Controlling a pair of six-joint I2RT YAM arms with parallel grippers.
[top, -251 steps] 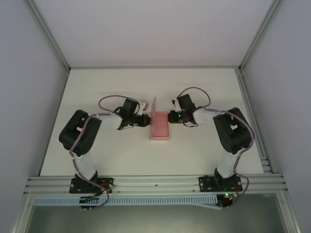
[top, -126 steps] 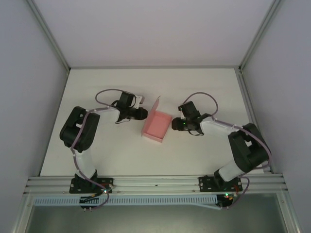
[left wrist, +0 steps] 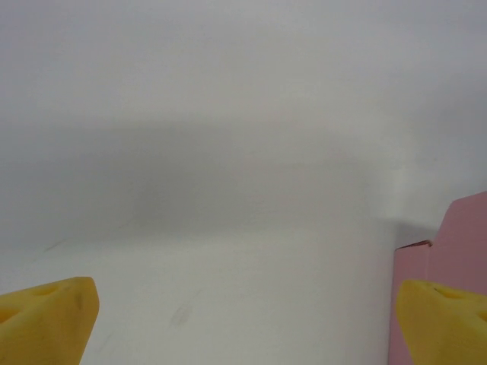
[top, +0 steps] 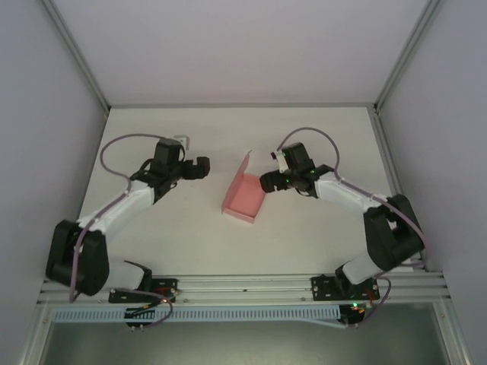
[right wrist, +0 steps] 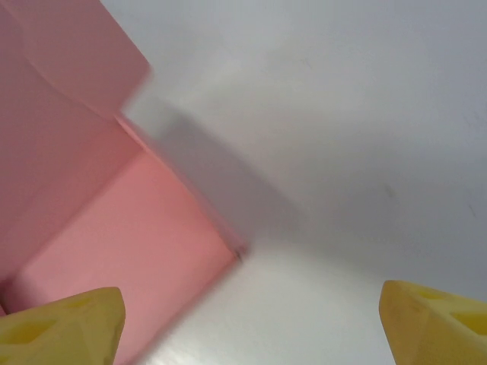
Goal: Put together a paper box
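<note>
Lab: aluminium frame [top: 243, 283], white table [top: 228, 129]

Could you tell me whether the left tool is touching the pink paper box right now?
Apart. The top view shows bare white table between the left tool and the paper box.

table [top: 190, 247]: white | side wall [top: 38, 152]: pale grey | near-edge rail [top: 243, 283]: aluminium

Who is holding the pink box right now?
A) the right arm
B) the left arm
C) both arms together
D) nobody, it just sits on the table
D: the pink box lies on the table by itself, and the left fingers and the right fingers are both spread wide open, gripping nothing.
</note>
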